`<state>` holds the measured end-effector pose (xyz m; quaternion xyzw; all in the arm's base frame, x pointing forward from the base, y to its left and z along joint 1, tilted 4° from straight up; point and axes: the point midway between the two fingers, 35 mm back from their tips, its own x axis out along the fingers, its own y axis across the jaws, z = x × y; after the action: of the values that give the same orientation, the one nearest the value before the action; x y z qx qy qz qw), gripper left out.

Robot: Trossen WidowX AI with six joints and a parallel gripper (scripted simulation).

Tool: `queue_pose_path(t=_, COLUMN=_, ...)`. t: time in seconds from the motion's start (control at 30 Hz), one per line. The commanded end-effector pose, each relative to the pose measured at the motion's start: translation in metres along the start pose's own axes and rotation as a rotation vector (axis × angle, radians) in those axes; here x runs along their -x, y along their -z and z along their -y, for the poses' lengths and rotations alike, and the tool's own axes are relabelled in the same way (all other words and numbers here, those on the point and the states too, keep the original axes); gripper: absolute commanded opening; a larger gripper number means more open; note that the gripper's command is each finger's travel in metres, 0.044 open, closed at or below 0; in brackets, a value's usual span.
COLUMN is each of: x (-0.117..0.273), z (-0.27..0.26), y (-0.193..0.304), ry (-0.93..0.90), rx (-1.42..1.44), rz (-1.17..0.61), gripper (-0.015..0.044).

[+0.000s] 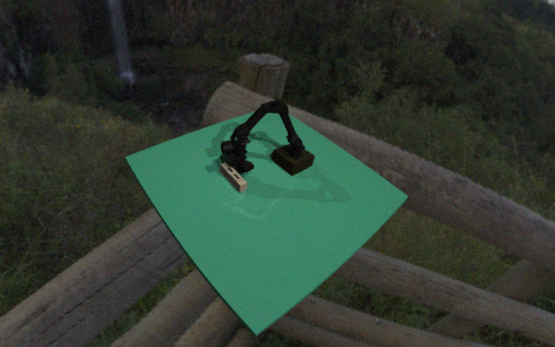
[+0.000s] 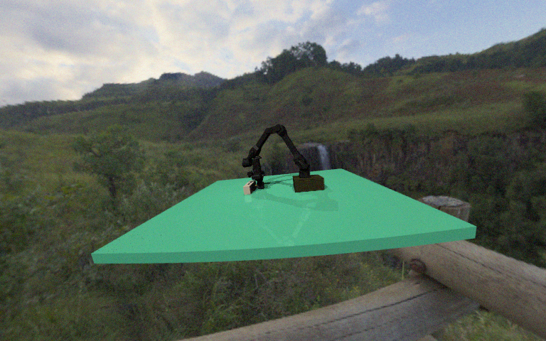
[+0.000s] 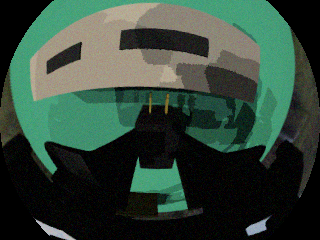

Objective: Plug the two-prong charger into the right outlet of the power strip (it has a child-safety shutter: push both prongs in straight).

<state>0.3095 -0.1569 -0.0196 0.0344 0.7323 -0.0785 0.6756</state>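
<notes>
The beige power strip (image 1: 243, 186) (image 2: 247, 190) (image 3: 100, 65) lies on the green table. Its top has two dark outlets; in the wrist view these are the left outlet (image 3: 63, 58) and the right outlet (image 3: 164, 42). My gripper (image 3: 157, 140) is shut on the black charger (image 3: 156, 120), low over the table beside the strip's long side. The charger's two yellowish prongs (image 3: 150, 103) (image 3: 167, 104) stick out past the fingers, pointing toward the strip's near edge in the wrist view, below the right outlet. They are outside the outlets. In the top and exterior views the charger cannot be told from the dark gripper.
The arm stands on a dark brown block (image 1: 291, 164) (image 2: 308, 184) on the green table (image 1: 261, 262) (image 2: 241, 233), to the right of the strip in the top and exterior views. The arm's shadows fall across the table and the strip. The far table edges are behind the arm.
</notes>
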Motion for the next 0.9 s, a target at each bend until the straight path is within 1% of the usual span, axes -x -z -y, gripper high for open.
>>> queue_pose_path(t=0.0, x=0.0015, z=0.0009, y=-0.0018, ry=0.004, rx=-0.001, rz=0.003, gripper=0.0)
queue_pose_path(t=0.87, x=0.0017, z=0.001, y=-0.004, ry=0.004, rx=-0.001, rz=0.003, gripper=0.0)
